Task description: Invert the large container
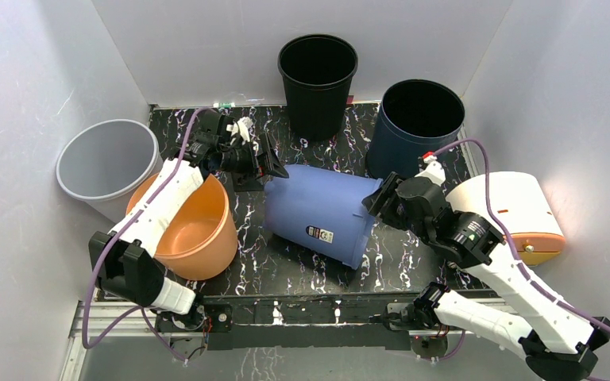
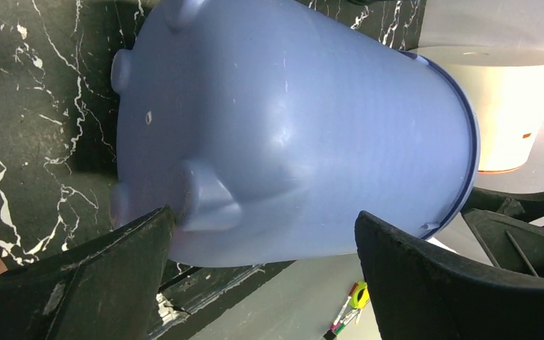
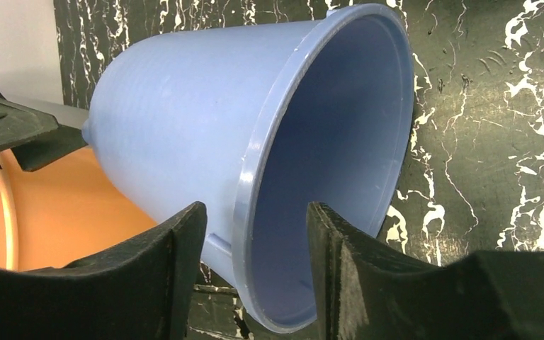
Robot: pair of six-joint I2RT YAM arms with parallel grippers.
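The large container is a lavender-blue bucket [image 1: 322, 214] lying on its side mid-table, base to the left, mouth to the right. My left gripper [image 1: 274, 171] is open at the bucket's base; in the left wrist view [image 2: 263, 212] its fingers spread wide below the bucket [image 2: 290, 127], the left one against a base foot. My right gripper [image 1: 373, 202] is half open, closing, and straddles the rim: in the right wrist view [image 3: 255, 209] one finger is outside the bucket [image 3: 184, 120] and one inside its mouth, neither pressing the rim.
An orange bucket [image 1: 191, 226] stands left of the blue one, under my left arm. A grey bin [image 1: 107, 163] is at far left, a black bin [image 1: 318, 71] and a dark blue bin [image 1: 417, 119] at the back, a cream container [image 1: 516, 210] at right.
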